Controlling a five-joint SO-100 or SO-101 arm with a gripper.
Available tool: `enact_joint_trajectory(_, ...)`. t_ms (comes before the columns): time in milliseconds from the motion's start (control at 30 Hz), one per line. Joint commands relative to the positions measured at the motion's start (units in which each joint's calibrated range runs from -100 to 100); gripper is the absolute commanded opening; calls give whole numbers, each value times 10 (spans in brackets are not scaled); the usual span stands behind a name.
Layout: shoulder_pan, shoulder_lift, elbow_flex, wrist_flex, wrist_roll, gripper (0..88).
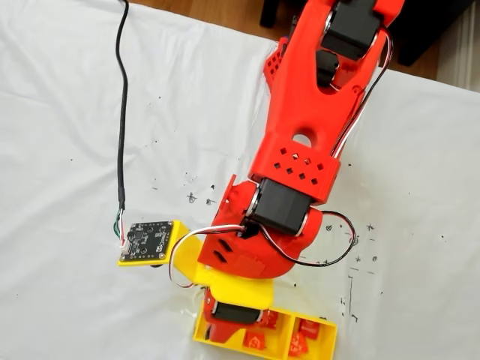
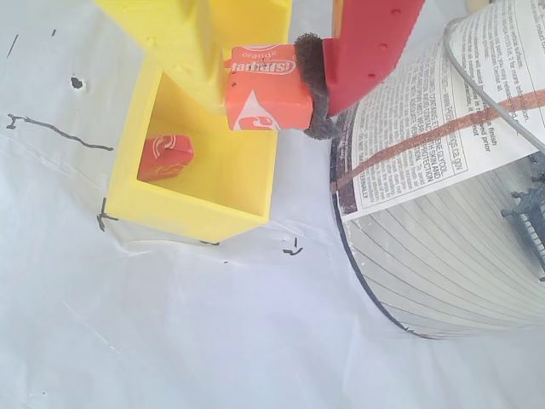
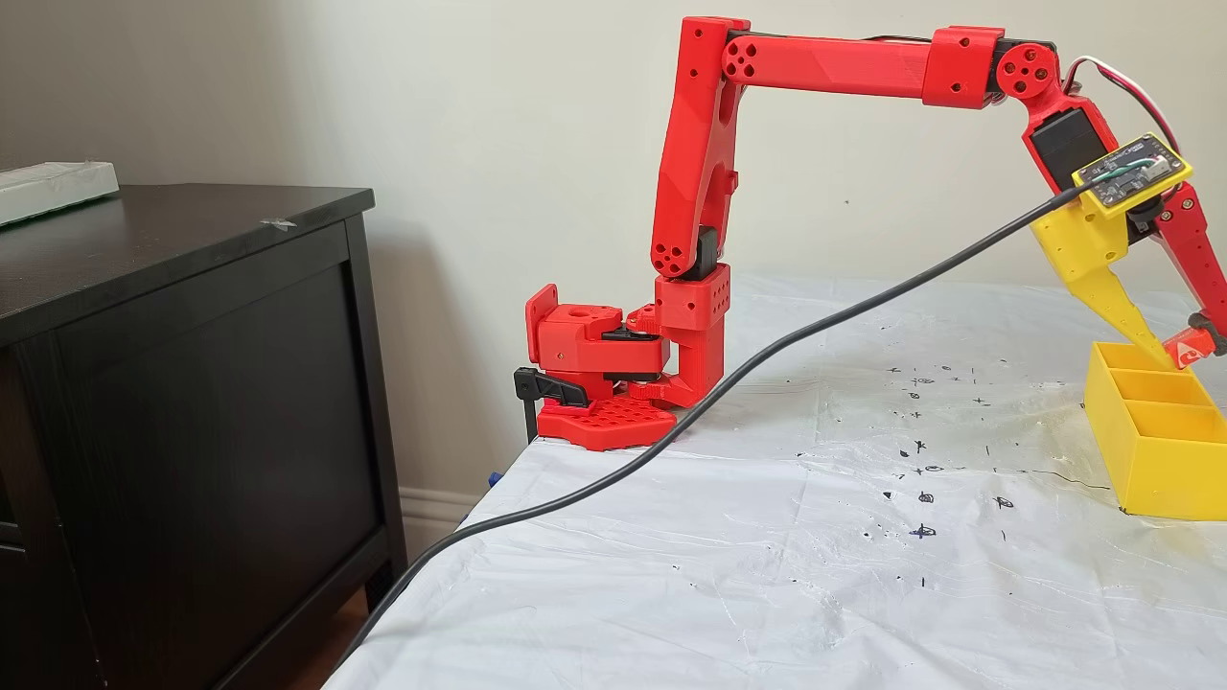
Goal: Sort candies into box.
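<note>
My two fingers, one yellow and one red with a dark pad, are closed tight on one orange candy, its wrapper showing a white mark and lettering. I hold it just above the yellow box, over the open compartment at the box's end. Inside that compartment, in the wrist view, lies one more orange-red candy against the box's left wall. In a fixed view from above, the box has three compartments in a row, and I can count red candies in the two not covered by my arm; how many I cannot tell. Beside the box in the wrist view stands one round container with a printed label. The box rests on the white-covered desk.
</note>
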Motion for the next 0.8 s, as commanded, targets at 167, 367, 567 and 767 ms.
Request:
enact_joint_trajectory(167,-11,-11,-4,14,10,1)
enact_joint_trajectory(367,-9,-10,-6,18,9,1)
enact_joint_trajectory(567,-8,-6,-11,14,12,9)
enact_joint_trajectory(767,-5,2,-22,12,17,113)
